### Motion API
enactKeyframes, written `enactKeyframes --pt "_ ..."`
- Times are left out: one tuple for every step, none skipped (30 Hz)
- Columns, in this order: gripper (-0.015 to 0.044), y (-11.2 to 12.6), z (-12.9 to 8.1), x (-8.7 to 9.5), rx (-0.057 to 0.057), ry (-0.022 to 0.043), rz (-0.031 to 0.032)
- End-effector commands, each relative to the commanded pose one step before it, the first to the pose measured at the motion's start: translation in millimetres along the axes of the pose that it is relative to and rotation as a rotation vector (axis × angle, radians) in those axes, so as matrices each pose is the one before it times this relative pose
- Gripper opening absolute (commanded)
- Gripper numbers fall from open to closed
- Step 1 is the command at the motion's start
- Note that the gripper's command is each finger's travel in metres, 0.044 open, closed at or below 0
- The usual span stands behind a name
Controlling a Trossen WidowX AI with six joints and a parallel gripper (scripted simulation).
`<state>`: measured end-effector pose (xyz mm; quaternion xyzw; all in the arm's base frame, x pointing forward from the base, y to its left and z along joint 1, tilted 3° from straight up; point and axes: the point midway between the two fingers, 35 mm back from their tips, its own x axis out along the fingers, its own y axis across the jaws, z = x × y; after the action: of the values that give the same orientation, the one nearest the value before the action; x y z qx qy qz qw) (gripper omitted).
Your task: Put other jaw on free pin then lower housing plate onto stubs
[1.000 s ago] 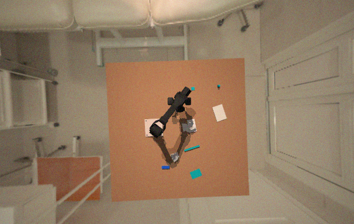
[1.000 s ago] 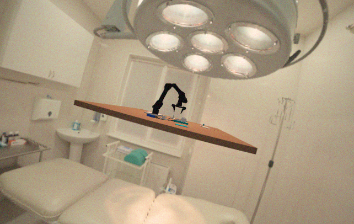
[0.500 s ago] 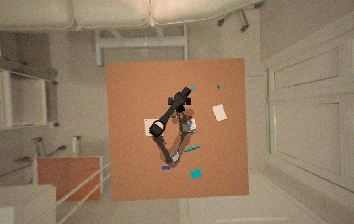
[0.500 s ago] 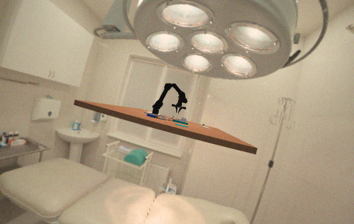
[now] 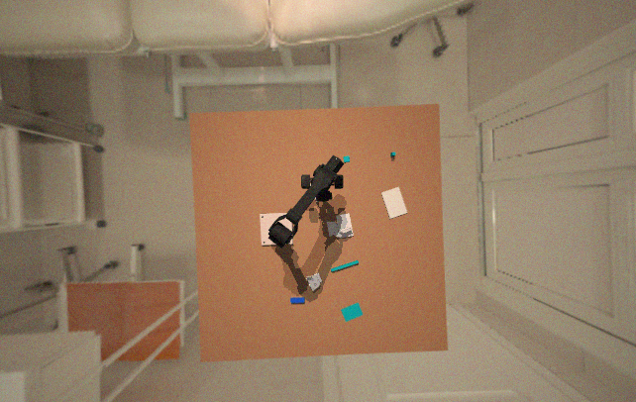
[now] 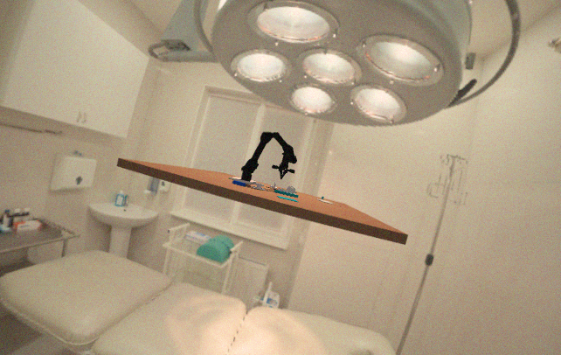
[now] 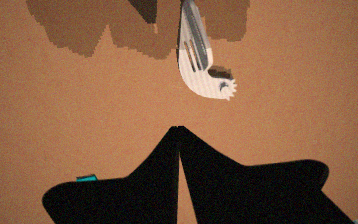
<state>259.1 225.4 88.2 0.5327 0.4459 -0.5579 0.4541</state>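
Observation:
My gripper (image 6: 281, 177) (image 7: 177, 131) is shut, its fingertips together with nothing between them, and hangs above the table. A pale jaw (image 7: 195, 77) with gear teeth at its curved end is ahead of the fingertips in the wrist view, apart from them; its upper part is in shadow. A grey-white part (image 5: 345, 225) lies beside the arm in the top view, half in shadow. A smaller grey-white part (image 5: 313, 281) lies nearer the table's lower edge. The pins, the tooth mesh and which part is the housing plate cannot be told at this size.
A white plate (image 5: 394, 202) lies at the right. A teal bar (image 5: 345, 265), a teal slab (image 5: 352, 312) and a blue block (image 5: 297, 300) lie toward the lower edge. Two small teal blocks (image 5: 346, 158) (image 5: 392, 154) lie at the top. The arm's base stands over a pale plate (image 5: 265, 230).

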Motion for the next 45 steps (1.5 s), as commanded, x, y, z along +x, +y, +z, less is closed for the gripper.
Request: enactKeyframes --pt "0.0 -0.01 0.0 0.0 0.0 0.00001 -0.00007" --pt "0.0 0.0 0.0 0.0 0.0 0.0 0.0" --pt "0.0 0.0 0.0 0.0 0.0 0.0 0.0" --pt "0.0 0.0 0.0 0.0 0.0 0.0 0.0" --pt "0.0 0.0 0.0 0.0 0.0 0.0 0.0" --pt "0.0026 0.01 0.0 0.0 0.0 -0.00001 0.00007" --pt "0.0053 0.0 0.0 0.0 0.0 0.0 0.0" --pt "0.0079 0.0 0.0 0.0 0.0 0.0 0.0" --pt "0.0105 0.0 0.0 0.0 0.0 0.0 0.0" --pt "0.0131 0.0 0.0 0.0 0.0 0.0 0.0" --pt "0.0157 0.0 0.0 0.0 0.0 0.0 0.0" --pt "0.0184 0.0 0.0 0.0 0.0 0.0 0.0" --pt "0.021 0.0 0.0 0.0 0.0 0.0 0.0" --pt "0.0236 0.0 0.0 0.0 0.0 0.0 0.0" --pt "0.0263 0.0 0.0 0.0 0.0 0.0 0.0" --pt "0.0289 0.0 0.0 0.0 0.0 0.0 0.0" --pt "0.0315 0.0 0.0 0.0 0.0 0.0 0.0" --pt "0.0341 0.0 0.0 0.0 0.0 0.0 0.0" --pt "0.0368 0.0 0.0 0.0 0.0 0.0 0.0" --pt "0.0394 0.0 0.0 0.0 0.0 0.0 0.0" --pt "0.042 0.0 0.0 0.0 0.0 0.0 0.0" --pt "0.044 0.0 0.0 0.0 0.0 0.0 0.0" --pt "0.044 0.0 0.0 0.0 0.0 0.0 0.0" --pt "0.044 0.0 0.0 0.0 0.0 0.0 0.0" --pt "0.044 0.0 0.0 0.0 0.0 0.0 0.0" --pt "0.044 0.0 0.0 0.0 0.0 0.0 0.0" --pt "0.044 0.0 0.0 0.0 0.0 0.0 0.0" --pt "0.044 0.0 0.0 0.0 0.0 0.0 0.0" --pt "0.044 0.0 0.0 0.0 0.0 0.0 0.0" --pt "0.044 0.0 0.0 0.0 0.0 0.0 0.0" --pt "0.044 0.0 0.0 0.0 0.0 0.0 0.0" --pt "0.044 0.0 0.0 0.0 0.0 0.0 0.0" --pt "0.044 0.0 0.0 0.0 0.0 0.0 0.0" --pt "0.044 0.0 0.0 0.0 0.0 0.0 0.0" --pt "0.044 0.0 0.0 0.0 0.0 0.0 0.0" --pt "0.044 0.0 0.0 0.0 0.0 0.0 0.0" --pt "0.044 0.0 0.0 0.0 0.0 0.0 0.0" --pt "0.044 0.0 0.0 0.0 0.0 0.0 0.0" --pt "0.044 0.0 0.0 0.0 0.0 0.0 0.0" --pt "0.044 0.0 0.0 0.0 0.0 0.0 0.0" --pt "0.044 0.0 0.0 0.0 0.0 0.0 0.0" --pt "0.044 0.0 0.0 0.0 0.0 0.0 0.0" --pt "0.044 0.0 0.0 0.0 0.0 0.0 0.0" --pt "0.044 0.0 0.0 0.0 0.0 0.0 0.0" --pt "0.044 0.0 0.0 0.0 0.0 0.0 0.0"
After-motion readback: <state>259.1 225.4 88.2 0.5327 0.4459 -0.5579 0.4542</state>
